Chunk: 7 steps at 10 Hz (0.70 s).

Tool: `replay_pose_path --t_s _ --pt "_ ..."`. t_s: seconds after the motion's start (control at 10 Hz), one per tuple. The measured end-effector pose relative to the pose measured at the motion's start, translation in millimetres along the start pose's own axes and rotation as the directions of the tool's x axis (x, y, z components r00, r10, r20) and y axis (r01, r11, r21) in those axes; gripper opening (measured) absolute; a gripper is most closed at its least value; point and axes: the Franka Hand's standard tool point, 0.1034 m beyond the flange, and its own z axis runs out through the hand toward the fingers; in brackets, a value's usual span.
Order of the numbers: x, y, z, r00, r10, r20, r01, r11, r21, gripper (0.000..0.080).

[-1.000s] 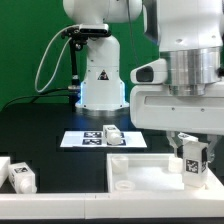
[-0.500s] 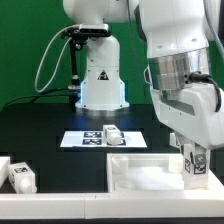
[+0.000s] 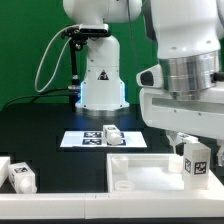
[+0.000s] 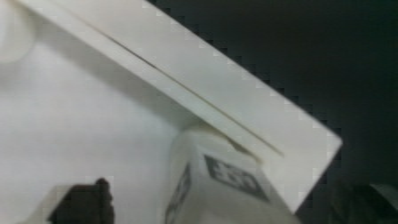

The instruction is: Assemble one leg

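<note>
A white leg (image 3: 196, 161) with a black-and-white tag stands upright at the corner of the large white panel (image 3: 140, 170), on the exterior view's right. My gripper (image 3: 188, 143) hangs just over it, with its fingers down around the top of the leg. In the wrist view the leg (image 4: 222, 180) stands between the two dark fingers (image 4: 80, 205). There is a visible gap between that finger and the leg, so the gripper is open and not clamping it. The panel's raised rim (image 4: 214, 90) runs diagonally through the wrist view.
Another leg (image 3: 112, 131) lies on the marker board (image 3: 85, 139) behind the panel. A third leg (image 3: 22, 176) lies with white parts at the front on the exterior view's left. A round boss (image 3: 122, 185) sits inside the panel. The robot base (image 3: 100, 85) stands at the back.
The wrist swung round half a second ago and has now turned back. The leg stays upright at the panel's corner, now showing clear below the gripper.
</note>
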Motion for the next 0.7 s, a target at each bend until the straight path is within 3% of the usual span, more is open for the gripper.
replay_pose_path --t_s 0.3,0.5,0.6,0.7 --pt "2.9 2.0 -0.9 0.969 -0.247 -0.008 0.247 0.969 -0.012 0.0648" --pt "8.8 1.6 -4.9 0.755 -0.655 -0.039 0.651 0.755 -0.076 0.0649" --pt "10.1 2.0 -5.4 0.645 -0.764 -0.027 0.76 0.644 -0.082 0.0649" --pt "9.5 1.7 -4.8 0.715 -0.698 -0.034 0.695 0.716 -0.073 0.0649"
